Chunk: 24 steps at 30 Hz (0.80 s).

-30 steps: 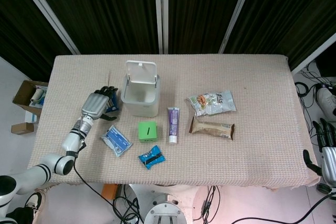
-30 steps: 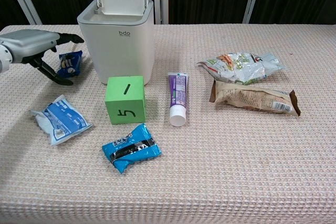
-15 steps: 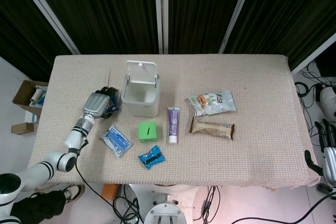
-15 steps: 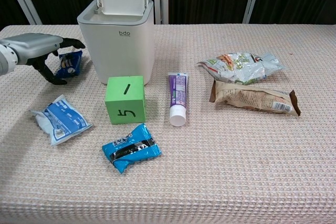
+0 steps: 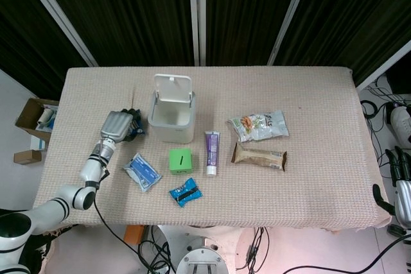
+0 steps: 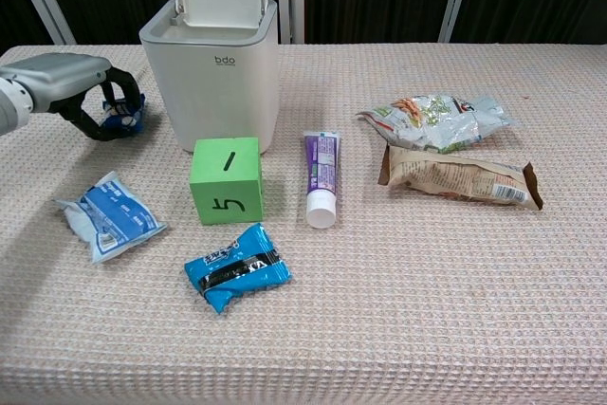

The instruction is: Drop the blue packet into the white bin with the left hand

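A small dark-blue packet (image 6: 126,117) (image 5: 134,133) lies on the table just left of the white bin (image 6: 218,73) (image 5: 172,134), whose lid stands open. My left hand (image 6: 66,81) (image 5: 116,126) is over the packet, and its dark fingers (image 6: 102,109) curl around it and hide most of it. The packet still touches the cloth. My right hand (image 5: 397,170) hangs off the table's right edge, far from everything, fingers apart and holding nothing.
In front of the bin are a green cube (image 6: 226,179), a blue-and-white pouch (image 6: 106,225), a blue packet with a black band (image 6: 237,267) and a purple tube (image 6: 321,177). Two snack bags (image 6: 436,119) (image 6: 460,177) lie to the right.
My left hand has lowered slightly onto the dark-blue packet. Its fingers, spread a second ago, now close around it. The other objects have not moved.
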{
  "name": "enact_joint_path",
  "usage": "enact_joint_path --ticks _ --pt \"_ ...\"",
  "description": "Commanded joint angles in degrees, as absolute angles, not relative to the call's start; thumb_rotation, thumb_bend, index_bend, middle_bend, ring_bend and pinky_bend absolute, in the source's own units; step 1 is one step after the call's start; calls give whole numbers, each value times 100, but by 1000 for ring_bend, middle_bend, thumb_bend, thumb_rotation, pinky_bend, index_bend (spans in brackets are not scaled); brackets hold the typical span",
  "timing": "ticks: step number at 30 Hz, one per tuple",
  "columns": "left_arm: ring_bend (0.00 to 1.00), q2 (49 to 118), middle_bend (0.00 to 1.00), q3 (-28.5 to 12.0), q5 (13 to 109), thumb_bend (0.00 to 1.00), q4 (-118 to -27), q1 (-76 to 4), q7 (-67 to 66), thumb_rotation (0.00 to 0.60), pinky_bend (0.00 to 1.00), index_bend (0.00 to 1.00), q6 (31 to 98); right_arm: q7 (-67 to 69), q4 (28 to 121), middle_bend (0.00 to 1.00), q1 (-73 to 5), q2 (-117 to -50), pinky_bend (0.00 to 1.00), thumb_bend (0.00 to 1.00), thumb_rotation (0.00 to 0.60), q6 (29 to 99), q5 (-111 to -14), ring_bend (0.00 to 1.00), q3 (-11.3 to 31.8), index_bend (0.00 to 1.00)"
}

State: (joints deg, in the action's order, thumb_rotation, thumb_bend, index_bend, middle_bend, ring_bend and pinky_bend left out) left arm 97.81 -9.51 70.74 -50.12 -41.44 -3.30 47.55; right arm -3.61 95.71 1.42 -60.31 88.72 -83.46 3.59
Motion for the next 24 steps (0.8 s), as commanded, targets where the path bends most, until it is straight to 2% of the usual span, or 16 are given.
enact_joint_path --ticks 1,5,8,19,24 --pt "506 9820 499 -954 7117 434 -4968 -4123 -350 600 763 538 4881 -360 9577 0 148 -6023 0 354 600 8874 -8339 0 362 0" --pt "609 9931 601 -931 7339 480 -4806 -4069 -183 600 847 646 5280 -364 9588 0 148 -6015 0 353 600 8858 -8337 0 356 0" --pt "647 9992 637 -896 7502 488 -4660 -4034 14 600 880 687 5507 -375 9591 0 143 -6018 0 354 600 8839 -8334 0 353 0" --pt "680 9878 676 -897 7792 490 -4732 -3882 223 600 905 727 6171 -397 9599 0 133 -6035 0 353 600 8802 -8333 0 348 0" --pt "680 9687 676 -1061 7974 491 -4922 -3762 280 600 904 729 6967 -388 9607 0 138 -6021 0 355 600 8823 -8340 0 357 0"
